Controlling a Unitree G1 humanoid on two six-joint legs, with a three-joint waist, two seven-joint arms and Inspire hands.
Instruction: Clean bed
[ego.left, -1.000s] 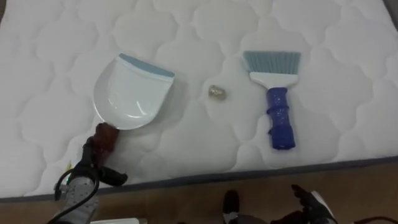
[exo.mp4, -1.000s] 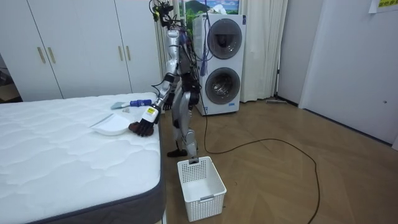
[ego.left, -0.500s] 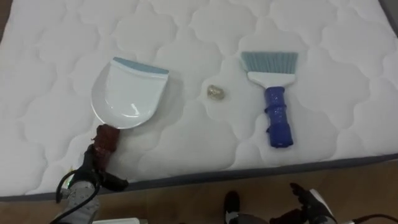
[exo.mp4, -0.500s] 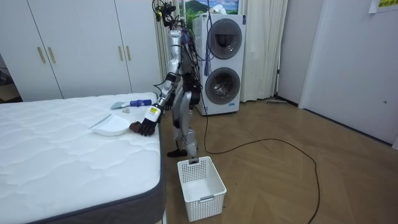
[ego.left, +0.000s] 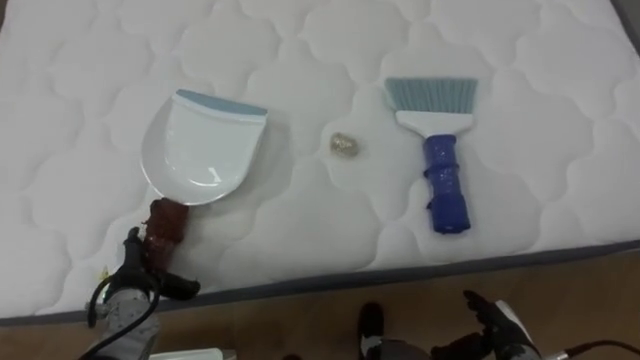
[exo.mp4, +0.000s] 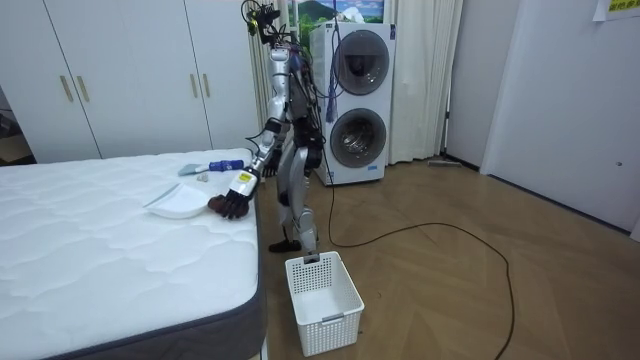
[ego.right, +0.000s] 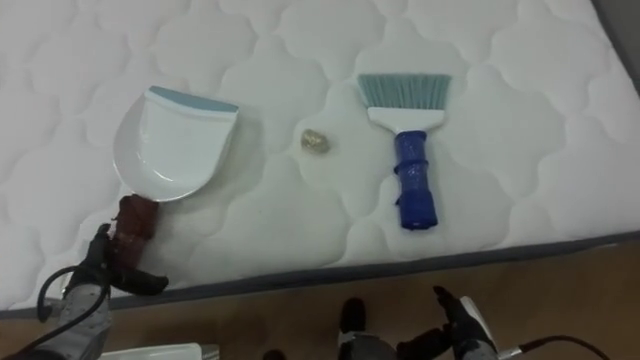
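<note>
Dustpan handle beside left hand (ego.left: 140, 262), open at mattress (ego.left: 300, 60) edge; small scrap (ego.left: 345, 145) lies right of dustpan, brush (ego.left: 445, 170) beyond, handle pointing toward nearer right hand (ego.left: 490, 318), low, fingers loose, empty

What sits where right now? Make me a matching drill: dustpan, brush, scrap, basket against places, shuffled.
1 dustpan
2 brush
3 scrap
4 basket

A on the floor
B on the mattress, between the two tools
C handle beside the open left hand
D lying free on the mattress, robot's right

Pairs: 1-C, 2-D, 3-B, 4-A
</note>
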